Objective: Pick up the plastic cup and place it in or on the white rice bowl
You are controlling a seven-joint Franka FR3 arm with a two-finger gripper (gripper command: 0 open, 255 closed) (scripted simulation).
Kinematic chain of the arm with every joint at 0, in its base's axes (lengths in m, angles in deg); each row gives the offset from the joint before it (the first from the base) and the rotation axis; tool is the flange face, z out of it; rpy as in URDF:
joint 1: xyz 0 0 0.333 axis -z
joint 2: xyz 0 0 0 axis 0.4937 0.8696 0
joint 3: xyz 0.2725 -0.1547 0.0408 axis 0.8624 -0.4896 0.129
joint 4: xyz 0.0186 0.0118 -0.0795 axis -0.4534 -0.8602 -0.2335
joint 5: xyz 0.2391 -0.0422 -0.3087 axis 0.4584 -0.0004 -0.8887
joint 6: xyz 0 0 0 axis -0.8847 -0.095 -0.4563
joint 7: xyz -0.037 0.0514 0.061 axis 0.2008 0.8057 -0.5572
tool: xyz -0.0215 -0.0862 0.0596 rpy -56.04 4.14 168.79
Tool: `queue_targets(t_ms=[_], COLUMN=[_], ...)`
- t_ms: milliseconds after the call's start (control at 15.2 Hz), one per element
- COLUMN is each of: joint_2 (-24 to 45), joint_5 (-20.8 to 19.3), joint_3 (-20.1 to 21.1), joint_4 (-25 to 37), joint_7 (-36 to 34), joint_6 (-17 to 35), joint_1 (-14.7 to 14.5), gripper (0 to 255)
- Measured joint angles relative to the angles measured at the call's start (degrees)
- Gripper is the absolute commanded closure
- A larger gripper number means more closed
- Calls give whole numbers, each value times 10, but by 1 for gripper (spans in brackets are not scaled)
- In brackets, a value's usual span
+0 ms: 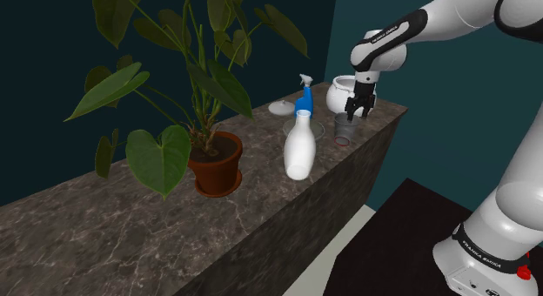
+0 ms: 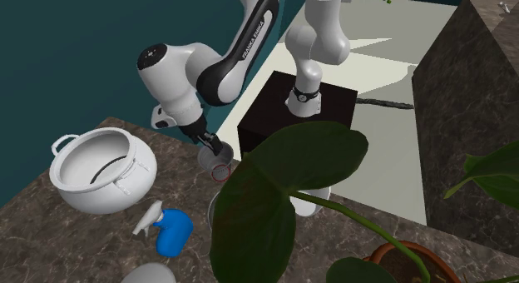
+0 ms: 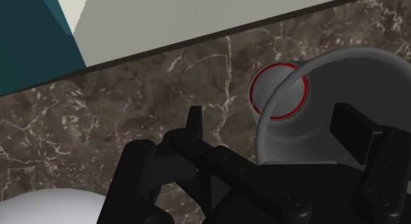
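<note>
A grey cup [image 1: 345,129] with a red ring around its base stands upright near the end of the dark marble counter [image 1: 130,225]. My black gripper [image 1: 358,109] is right over it and is open. In the wrist view the fingers [image 3: 352,127] straddle one side of the cup [image 3: 329,97] rim, one inside and one outside, without clasping it. The white round bowl with handles [image 1: 341,92] sits just behind the cup, and is wide and hollow in the second exterior view [image 2: 100,169]. There the gripper [image 2: 212,146] dips onto the cup [image 2: 210,159] beside the bowl.
A blue spray bottle with a white head [image 1: 298,146] stands close to the cup toward the shoulder view's left. A small white disc [image 1: 283,107] lies behind it. A big-leafed plant in a brown pot [image 1: 216,162] is farther along. The counter edge drops off just beyond the cup.
</note>
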Motion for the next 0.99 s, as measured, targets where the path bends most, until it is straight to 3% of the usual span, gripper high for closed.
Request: queue_targets(t_ms=[528,594,990], joint_2=[8,8,8], joint_5=[4,4,4], joint_3=[1,1,1], joint_4=[-10,-10,-8], joint_7=[3,3,3], joint_6=[18,18,18], joint_1=[0,0,1], gripper=[0,255,255])
